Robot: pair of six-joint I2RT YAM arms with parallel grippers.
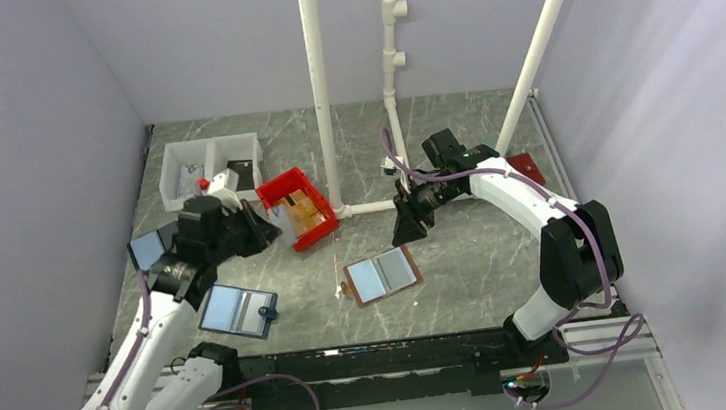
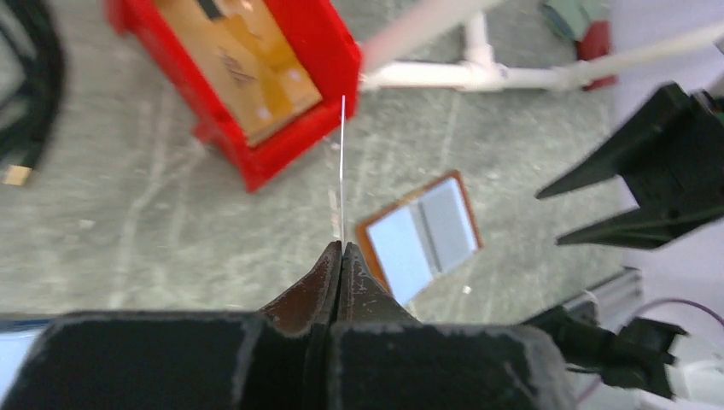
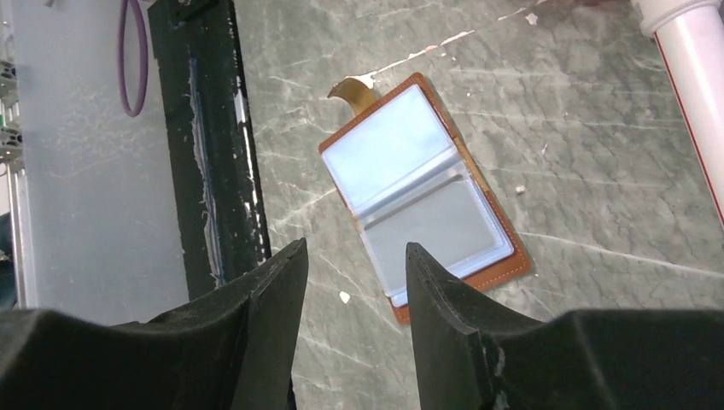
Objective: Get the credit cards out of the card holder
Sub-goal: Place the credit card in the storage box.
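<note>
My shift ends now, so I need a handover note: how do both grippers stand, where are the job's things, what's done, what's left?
Left gripper: shut on a thin card, seen edge-on, near the red bin.
Right gripper: open, empty, hanging near the card holder.
Card holder: lies open, inner faces up.
Done: tan cards, it seems, lie in the red bin.
Left: bin the held card; whether the sleeves hold more cannot be told.

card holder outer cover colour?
Brown. The card holder shows best in the right wrist view.
</note>
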